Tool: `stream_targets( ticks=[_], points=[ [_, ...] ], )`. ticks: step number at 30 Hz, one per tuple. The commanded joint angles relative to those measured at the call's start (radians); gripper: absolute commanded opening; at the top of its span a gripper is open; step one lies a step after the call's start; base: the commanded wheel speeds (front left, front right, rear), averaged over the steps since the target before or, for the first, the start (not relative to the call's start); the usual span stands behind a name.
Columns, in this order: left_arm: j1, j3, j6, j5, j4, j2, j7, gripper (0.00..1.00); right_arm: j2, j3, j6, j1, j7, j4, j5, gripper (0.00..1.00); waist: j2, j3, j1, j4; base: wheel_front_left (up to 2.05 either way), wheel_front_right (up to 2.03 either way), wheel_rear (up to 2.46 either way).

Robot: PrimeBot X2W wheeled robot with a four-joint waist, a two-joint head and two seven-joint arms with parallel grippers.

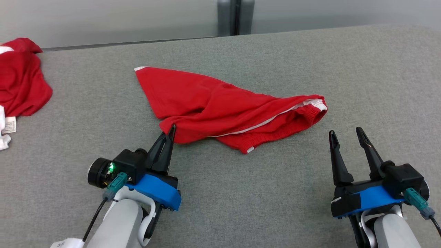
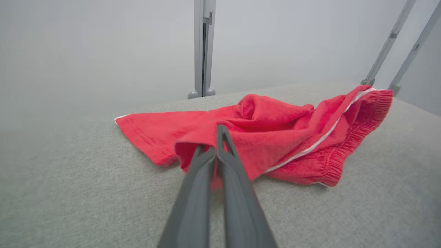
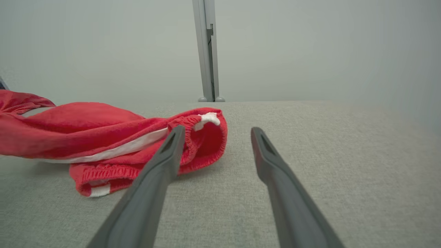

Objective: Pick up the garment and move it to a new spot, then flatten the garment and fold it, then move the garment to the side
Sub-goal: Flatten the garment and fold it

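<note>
On the grey counter, our left hand pinches a corner of the red white-striped garment. Its long axis runs toward our wide-open right hand.

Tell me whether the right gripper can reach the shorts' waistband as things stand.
Probably yes. The right gripper is open, and the waistband of the shorts lies just ahead to its left, with bare grey table between them.

Grey felt tabletop, pale wall, grey upright post
</note>
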Motion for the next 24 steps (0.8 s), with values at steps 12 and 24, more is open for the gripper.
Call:
stream_targets(
  ticks=[12,24],
  points=[
    [0.243,0.014,0.032,0.032,-0.556,0.055,0.034,0.0,-0.004,-0.001,0.0,0.032,-0.001,0.016,0.005,1.0,0.0,-0.063,-0.0001,0.029,0.0,0.0,0.0],
    [0.121,0.092,0.029,-0.067,-0.354,0.087,0.144,0.0,-0.004,0.009,0.0,0.005,-0.001,0.004,0.007,1.0,0.0,-0.01,-0.0001,-0.029,0.0,0.0,0.0]
  ],
)
